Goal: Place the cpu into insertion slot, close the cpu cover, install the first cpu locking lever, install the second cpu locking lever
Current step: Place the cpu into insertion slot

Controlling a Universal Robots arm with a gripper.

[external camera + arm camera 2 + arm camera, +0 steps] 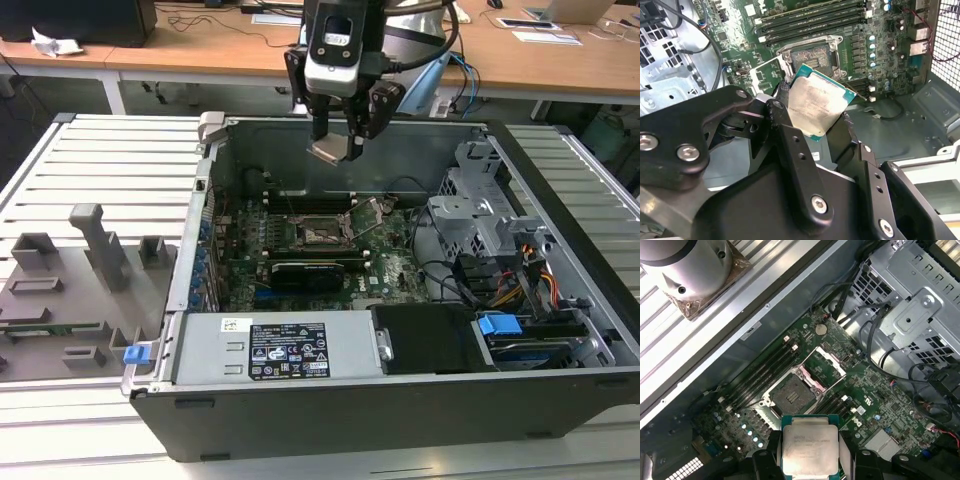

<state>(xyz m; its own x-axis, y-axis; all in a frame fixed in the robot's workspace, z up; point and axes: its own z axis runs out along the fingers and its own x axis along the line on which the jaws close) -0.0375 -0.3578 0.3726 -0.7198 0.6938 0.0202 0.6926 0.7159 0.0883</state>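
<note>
light: bright, even, from overhead | glare: soft sheen on cpu (815, 105) top in both wrist views; surface (100, 160) slats washed pale in the exterior view | shadow: computer case (400, 400) interior dim, motherboard (390, 270) dark beneath its walls

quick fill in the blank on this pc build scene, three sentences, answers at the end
1. The claw is shut on the cpu, holding it ____ the motherboard, not on it.
2. The insertion slot is ____, with no chip in it.
3. The cpu cover stands ____, tipped up off the slot.

Missing words: above; empty; open
</note>
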